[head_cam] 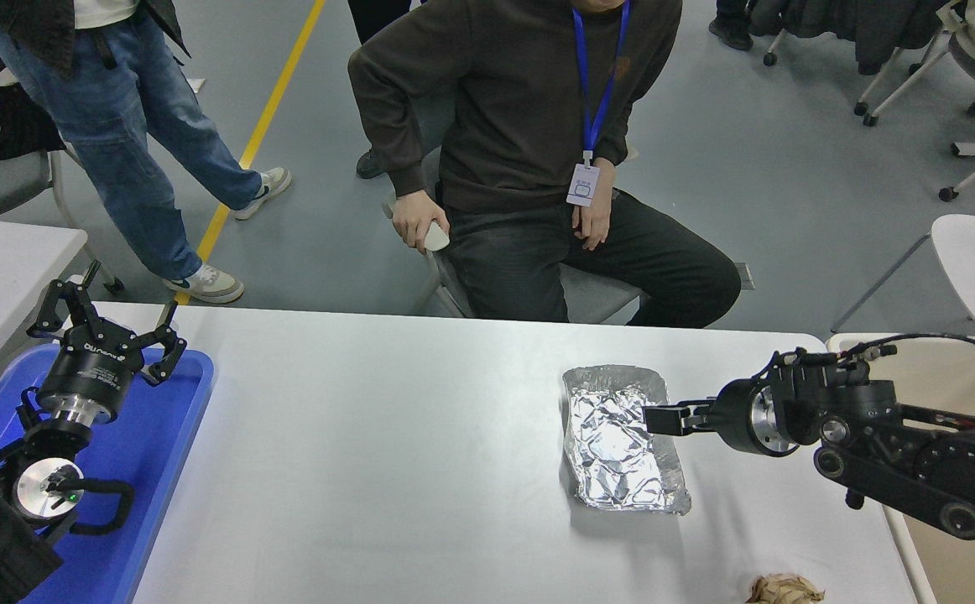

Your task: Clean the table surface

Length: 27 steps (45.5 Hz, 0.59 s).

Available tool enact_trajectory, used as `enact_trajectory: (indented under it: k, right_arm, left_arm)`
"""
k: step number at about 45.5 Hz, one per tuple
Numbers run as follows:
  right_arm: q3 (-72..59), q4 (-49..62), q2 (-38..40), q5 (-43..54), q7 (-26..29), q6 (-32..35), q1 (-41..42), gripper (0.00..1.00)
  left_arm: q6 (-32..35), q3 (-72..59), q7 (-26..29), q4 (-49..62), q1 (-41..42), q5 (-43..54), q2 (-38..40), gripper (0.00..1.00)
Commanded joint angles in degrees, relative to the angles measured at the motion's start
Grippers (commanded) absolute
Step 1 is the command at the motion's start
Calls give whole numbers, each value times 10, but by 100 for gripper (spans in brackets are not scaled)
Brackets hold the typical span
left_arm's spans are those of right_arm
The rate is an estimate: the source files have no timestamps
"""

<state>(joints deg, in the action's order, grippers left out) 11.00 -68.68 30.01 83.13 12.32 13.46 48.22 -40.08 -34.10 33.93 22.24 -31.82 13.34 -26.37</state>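
Over foil tray [622,445], right hand [655,417] fingers edge-on, unclear.

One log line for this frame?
right gripper: over foil tray rim | left gripper: parked over blue tray | paper wad: on table

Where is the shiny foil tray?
The foil tray lies right of centre on the table surface, under the right gripper.
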Motion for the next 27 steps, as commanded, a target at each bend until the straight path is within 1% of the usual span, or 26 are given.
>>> enact_trajectory:
  k: [1,12,21,27]
  right_arm:
    - [-6,54,-41,-2,1,-23,-15,99]
    - [-6,65,-47,-2,2,-51,-38,98]
    - [-8,123,-75,-2,1,-88,-48,98]
    - [-8,125,-79,-2,0,-93,-54,98]
  left_arm:
    - [-1,0,0,0,0,0,0,100]
    - [0,0,0,0,0,0,0,100]
    - [-1,0,0,0,0,0,0,100]
    - [-1,0,0,0,0,-1,0,100]
